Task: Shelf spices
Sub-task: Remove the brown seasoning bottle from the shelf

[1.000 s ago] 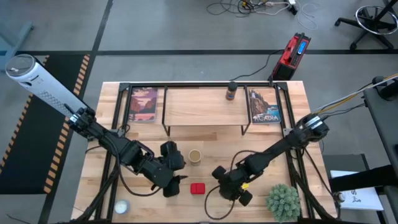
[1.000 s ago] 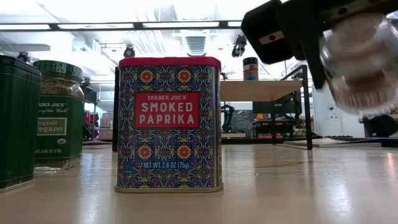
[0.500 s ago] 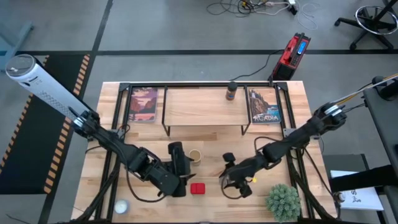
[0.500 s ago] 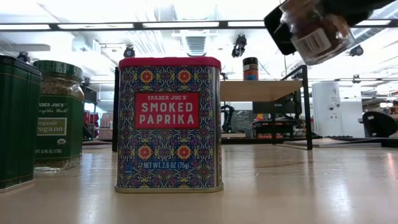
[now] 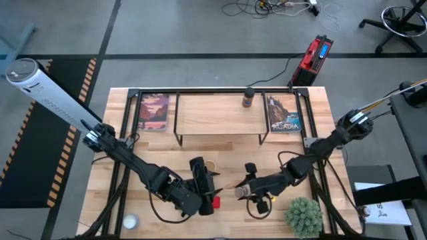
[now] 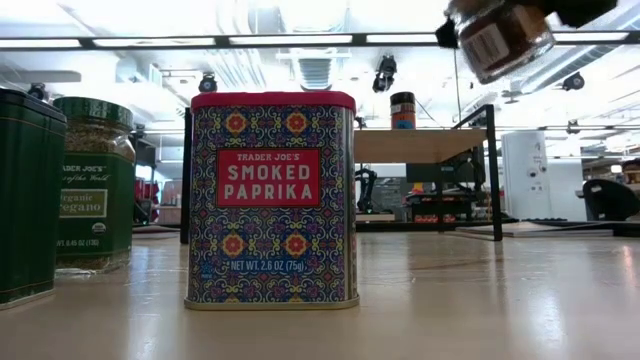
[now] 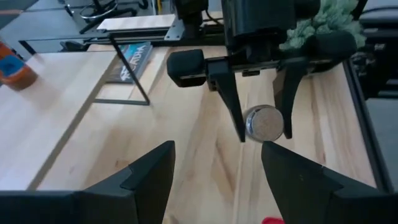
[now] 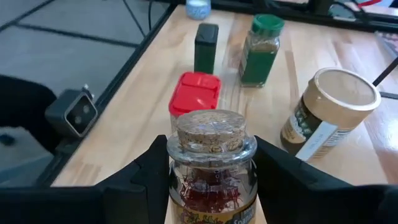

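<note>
Wood tabletop (image 5: 220,150) w/ shelf (image 5: 219,112); right claw (image 8: 211,180) holding tiny clear jar (image 8: 211,165), left claw (image 7: 217,180) wide.

At the low view's centre the red-lidded paprika tin (image 6: 272,200) wears a blue floral pattern with a red label, left of it stand a green jar (image 6: 95,185) and dark green box (image 6: 25,195), all on the light-wood bench (image 6: 450,310), while the cork-topped clear jar (image 8: 211,165) shows red threads.

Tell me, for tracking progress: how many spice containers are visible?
6: brown bottle on the shelf; cork-stoppered jar in the right end effector; red paprika tin, dark green tin, green-lidded jar and tan round jar on the table.
</note>
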`<state>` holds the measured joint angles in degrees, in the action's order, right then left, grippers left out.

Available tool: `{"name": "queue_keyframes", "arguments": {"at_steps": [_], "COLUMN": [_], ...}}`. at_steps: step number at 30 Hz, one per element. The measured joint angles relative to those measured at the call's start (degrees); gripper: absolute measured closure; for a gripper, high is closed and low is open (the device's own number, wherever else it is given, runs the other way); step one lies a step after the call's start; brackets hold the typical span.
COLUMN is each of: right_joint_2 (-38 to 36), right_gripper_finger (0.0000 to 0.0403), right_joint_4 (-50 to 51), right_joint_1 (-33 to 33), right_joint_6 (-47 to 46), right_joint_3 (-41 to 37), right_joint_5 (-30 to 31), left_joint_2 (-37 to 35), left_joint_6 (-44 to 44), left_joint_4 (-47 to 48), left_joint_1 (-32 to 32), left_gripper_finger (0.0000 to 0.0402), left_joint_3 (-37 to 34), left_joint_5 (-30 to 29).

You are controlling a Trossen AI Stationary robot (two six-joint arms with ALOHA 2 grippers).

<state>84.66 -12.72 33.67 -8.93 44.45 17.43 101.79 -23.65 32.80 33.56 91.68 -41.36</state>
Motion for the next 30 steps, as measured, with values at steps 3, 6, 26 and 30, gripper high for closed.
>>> {"name": "queue_keyframes", "arguments": {"at_steps": [3, 6, 26, 30], "right_joint_2": [0.1, 0.1, 0.2, 0.2], "right_gripper_finger": [0.0236, 0.0236, 0.0232, 0.0236], "right_joint_4": [-2.4, -4.5, -37.3, -37.3], "right_joint_1": [1.8, 3.2, 1.3, 0.7], "right_joint_6": [-1.2, -2.5, 4.2, 6.4], "right_joint_3": [-1.2, -2.8, -22.0, -22.9], "right_joint_5": [3.0, 4.5, -14.3, -15.6], "left_joint_2": [0.7, 1.0, 1.1, 1.0], "left_joint_6": [-1.0, -1.3, 3.4, 3.7], "left_joint_4": [-1.6, -2.7, -17.5, -18.6], "left_joint_1": [0.1, 0.2, 0.0, -0.2], "left_gripper_finger": [0.0173, 0.0173, 0.0173, 0.0173], "left_joint_3": [0.0, 0.0, -5.3, -5.3], "left_joint_5": [0.0, 0.0, -0.2, -1.8]}}
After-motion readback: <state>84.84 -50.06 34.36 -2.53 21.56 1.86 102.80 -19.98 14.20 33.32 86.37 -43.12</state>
